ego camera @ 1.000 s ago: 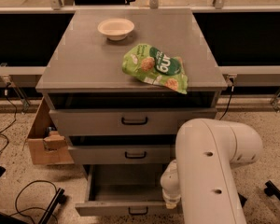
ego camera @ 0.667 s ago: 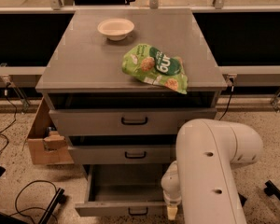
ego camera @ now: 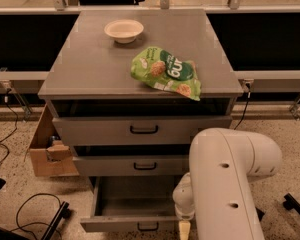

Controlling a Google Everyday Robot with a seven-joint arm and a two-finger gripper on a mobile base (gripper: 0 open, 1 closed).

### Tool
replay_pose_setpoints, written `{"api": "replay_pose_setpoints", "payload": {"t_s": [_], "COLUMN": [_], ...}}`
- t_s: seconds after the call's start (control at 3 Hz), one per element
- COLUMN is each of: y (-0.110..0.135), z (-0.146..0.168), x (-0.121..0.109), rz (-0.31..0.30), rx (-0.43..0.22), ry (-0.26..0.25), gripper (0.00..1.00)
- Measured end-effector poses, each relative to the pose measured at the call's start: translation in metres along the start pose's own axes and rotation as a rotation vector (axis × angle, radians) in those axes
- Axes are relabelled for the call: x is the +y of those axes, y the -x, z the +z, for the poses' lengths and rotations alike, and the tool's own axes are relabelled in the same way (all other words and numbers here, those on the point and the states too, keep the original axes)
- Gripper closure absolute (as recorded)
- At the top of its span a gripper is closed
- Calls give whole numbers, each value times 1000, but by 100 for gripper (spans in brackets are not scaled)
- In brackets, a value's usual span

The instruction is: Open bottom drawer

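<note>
Grey cabinet top: white bowl near the back, green snack bag toward the front right. On the speckled floor left of the cabinet, an open cardboard box and black cables. Low at the right end of the bottom drawer front, the gripper.

Tool at right front of bottom drawer.

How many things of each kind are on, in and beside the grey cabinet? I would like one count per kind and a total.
Drawers: 3 (top drawer, middle drawer, bottom drawer pulled out)
Bowls: 1 (white bowl)
Snack bags: 1 (green bag)
Cardboard boxes: 1 (cardboard box on the floor)
Grippers: 1 (gripper at the bottom drawer's front, right of its handle)
Total: 7
</note>
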State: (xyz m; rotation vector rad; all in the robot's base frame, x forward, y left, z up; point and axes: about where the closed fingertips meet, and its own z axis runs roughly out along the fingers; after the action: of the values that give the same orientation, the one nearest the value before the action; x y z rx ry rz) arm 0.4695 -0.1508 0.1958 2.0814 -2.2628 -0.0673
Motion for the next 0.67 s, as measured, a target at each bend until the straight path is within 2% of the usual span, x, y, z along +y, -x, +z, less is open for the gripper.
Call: {"api": "replay_pose_setpoints", "payload": {"t_s": [0.33, 0.67], "y": [-14, -24], "z": [28, 41], "x": [46, 91], "rz": [45, 97], "rx": [-14, -41], "ry": [67, 128], "gripper": [17, 41]}}
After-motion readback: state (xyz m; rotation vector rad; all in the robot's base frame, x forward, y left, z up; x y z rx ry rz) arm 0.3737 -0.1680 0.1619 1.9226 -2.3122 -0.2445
